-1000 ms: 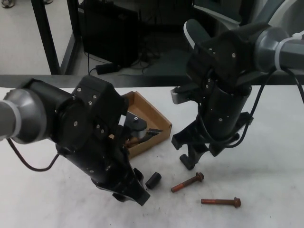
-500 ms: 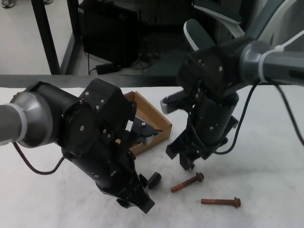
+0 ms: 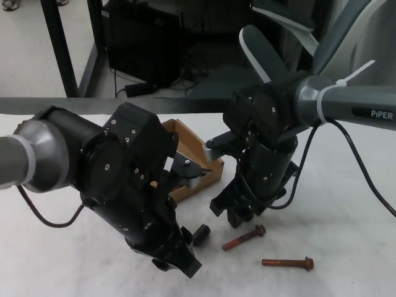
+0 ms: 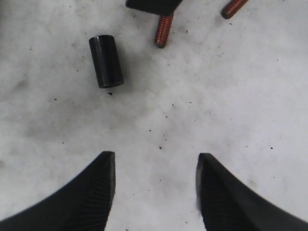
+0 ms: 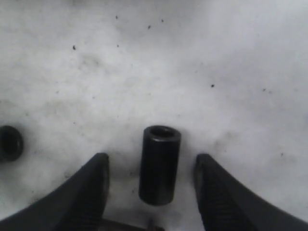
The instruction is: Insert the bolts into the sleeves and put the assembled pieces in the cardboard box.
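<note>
One black sleeve [image 5: 160, 163] lies on the white bench between the open fingers of my right gripper [image 5: 151, 161], untouched by either finger. A second black sleeve [image 3: 200, 235] [image 4: 106, 61] rests just ahead of my left gripper [image 4: 156, 159], which hovers open with nothing in it. Two reddish bolts lie loose: one bolt [image 3: 244, 237] just below the right gripper [image 3: 232, 213], its threaded end [image 4: 163, 36] near the sleeve, and the other bolt [image 3: 288, 263] farther to the front right. The cardboard box [image 3: 204, 154] stands behind the left arm, partly hidden by it.
Dark and metallic pieces [image 3: 185, 170] lie inside the box. The second sleeve shows end-on as a dark ring [image 5: 9, 143] beside the right gripper. The bench's far edge runs behind both arms, with bare white surface at far left and right.
The right arm has swung left and lowered toward the bench, its gripper now over a sleeve. The left arm shifted slightly right and down early on, then stayed put.
</note>
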Available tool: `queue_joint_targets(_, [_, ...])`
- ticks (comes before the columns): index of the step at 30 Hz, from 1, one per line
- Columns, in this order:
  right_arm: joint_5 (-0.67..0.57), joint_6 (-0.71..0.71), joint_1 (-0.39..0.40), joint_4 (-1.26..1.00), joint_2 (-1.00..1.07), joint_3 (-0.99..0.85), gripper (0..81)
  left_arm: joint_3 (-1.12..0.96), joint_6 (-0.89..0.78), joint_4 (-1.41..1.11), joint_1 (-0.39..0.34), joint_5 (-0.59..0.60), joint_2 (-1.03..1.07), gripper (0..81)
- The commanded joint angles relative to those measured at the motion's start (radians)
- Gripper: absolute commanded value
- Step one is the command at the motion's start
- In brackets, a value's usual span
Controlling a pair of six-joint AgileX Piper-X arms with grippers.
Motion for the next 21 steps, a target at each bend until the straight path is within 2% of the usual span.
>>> queue_joint_targets(1, [-0.009, -0.009, -0.001, -0.02, 0.005, -0.004, 51.7, -0.006, 0.009, 0.0, -0.005, -0.008, -0.014, 49.1])
queue_joint_targets(4, [-0.009, -0.009, -0.001, -0.019, 0.005, -0.004, 50.4, -0.006, 0.009, 0.0, -0.005, -0.008, -0.014, 49.1])
queue_joint_targets(6, [-0.009, -0.009, -0.001, -0.019, 0.005, -0.004, 45.9, -0.006, 0.009, 0.0, -0.005, -0.008, -0.014, 49.1])
queue_joint_targets(8, [-0.009, -0.009, -0.001, -0.019, 0.005, -0.004, 35.7, -0.006, 0.009, 0.0, -0.005, -0.008, -0.014, 49.1])
queue_joint_targets(12, [-0.009, -0.009, -0.001, -0.007, 0.005, -0.004, 5.6, -0.006, 0.009, 0.0, -0.005, -0.008, -0.014, 49.1])
queue_joint_targets(13, [-0.009, -0.009, -0.001, -0.002, 0.005, -0.004, 0.3, -0.006, 0.009, 0.0, -0.005, -0.008, -0.014, 49.1])
queue_joint_targets(21, [-0.009, -0.009, -0.001, 0.067, -0.004, -0.004, 0.2, -0.006, 0.009, -0.016, -0.01, -0.008, -0.014, 49.1])
